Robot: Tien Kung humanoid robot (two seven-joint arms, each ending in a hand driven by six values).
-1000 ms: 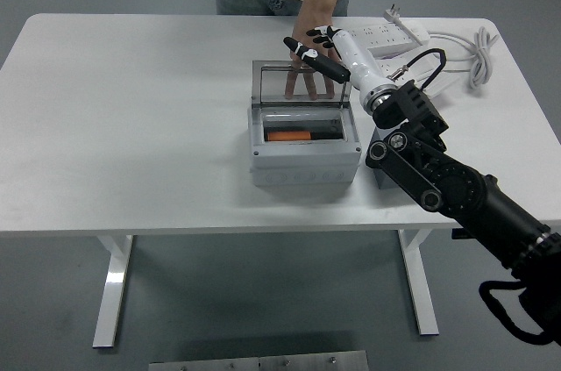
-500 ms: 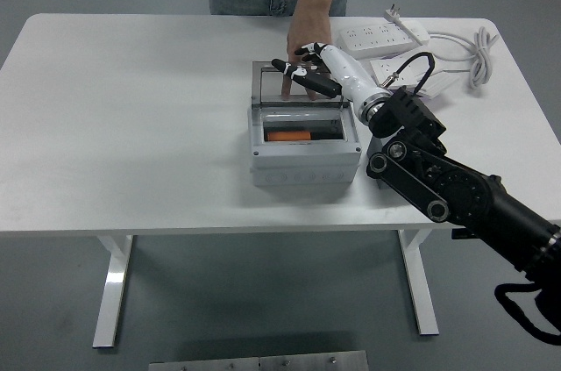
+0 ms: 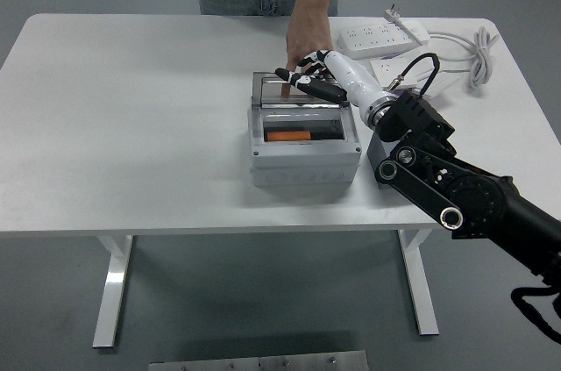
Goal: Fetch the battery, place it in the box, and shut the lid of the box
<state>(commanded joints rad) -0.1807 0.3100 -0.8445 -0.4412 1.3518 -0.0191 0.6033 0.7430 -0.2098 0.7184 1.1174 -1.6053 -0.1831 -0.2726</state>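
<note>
the orange battery already lies inside the grey plastic box on the white bench, and the right robot hand rests its spread fingers on the upper edge of the clear hinged lid, gripping nothing, while a person's hand reaches down just behind the box. the lid looks thin, rigid, smooth and light, so it should swing on its hinge with a gentle push near its free edge. the box is squarish and matte, the battery a slim bar.
</note>
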